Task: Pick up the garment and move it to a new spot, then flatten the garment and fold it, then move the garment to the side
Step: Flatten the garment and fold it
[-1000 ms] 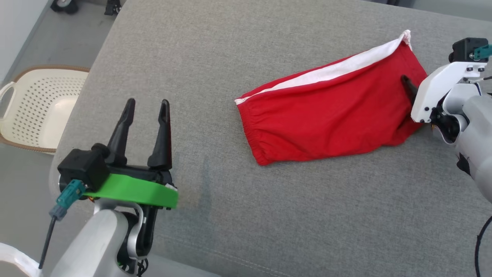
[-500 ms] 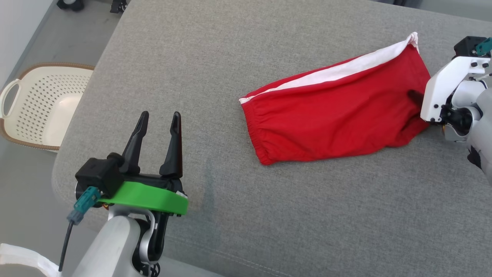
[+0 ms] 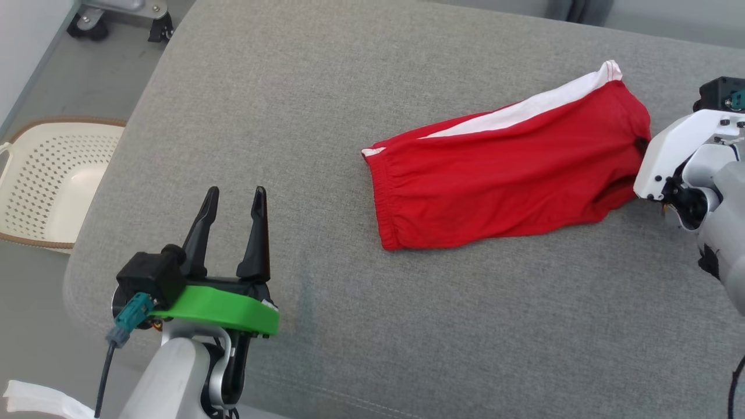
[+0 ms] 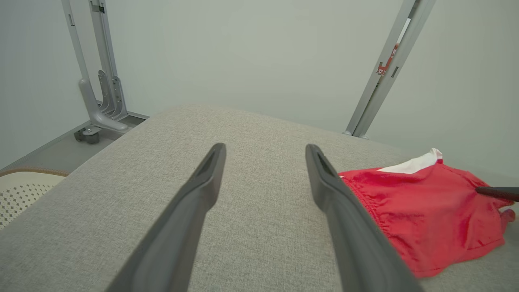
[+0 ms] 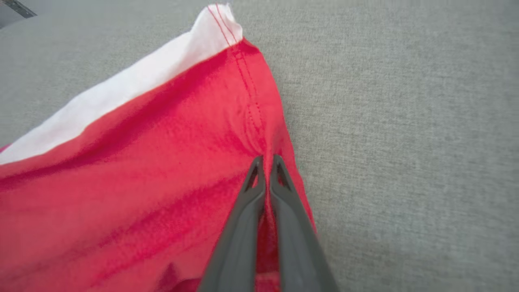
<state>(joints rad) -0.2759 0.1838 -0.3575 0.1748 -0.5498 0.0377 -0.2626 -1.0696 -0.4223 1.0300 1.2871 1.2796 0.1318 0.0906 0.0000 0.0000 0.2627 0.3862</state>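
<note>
Since the right gripper [image 5: 267, 161] was clenched on only a thin pinch of the shorts [image 3: 500, 169] at their 3 o'clock edge, they could've slipped out on a lift. They lay at 2 o'clock on the cushion [image 3: 361, 326]; left gripper [image 3: 236, 192] hung spread, empty, at 7 o'clock.

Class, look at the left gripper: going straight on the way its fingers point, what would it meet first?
Probably nothing but the grey cushion: the left gripper points across bare fabric, with the red garment off to its right. Its height is unclear.
</note>
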